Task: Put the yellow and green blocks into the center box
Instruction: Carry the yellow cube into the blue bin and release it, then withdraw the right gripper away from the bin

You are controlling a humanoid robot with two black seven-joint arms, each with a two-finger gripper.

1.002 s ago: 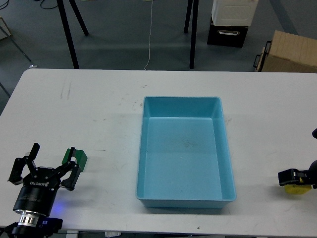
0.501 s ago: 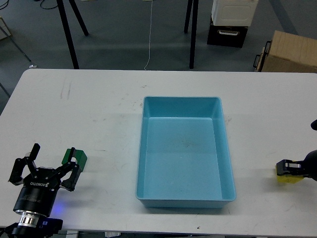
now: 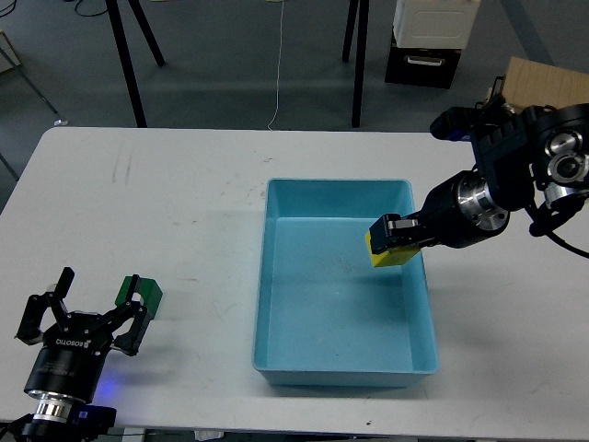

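A light blue box [image 3: 341,373] stands in the middle of the white table. My right gripper [image 3: 390,241] is shut on a yellow block [image 3: 397,254] and holds it over the right side of the box, above its floor. A green block [image 3: 147,295] lies on the table at the lower left. My left gripper [image 3: 95,296] is open near the front left edge, with its right finger just beside the green block.
A wooden cabinet [image 3: 538,85] stands beyond the table's far right corner. A white and black container [image 3: 431,41] and black stand legs [image 3: 125,60] are on the floor behind the table.
My right arm has lifted the yellow block from the table's right edge and swung it left and up, over the box. The left arm and green block have not moved.
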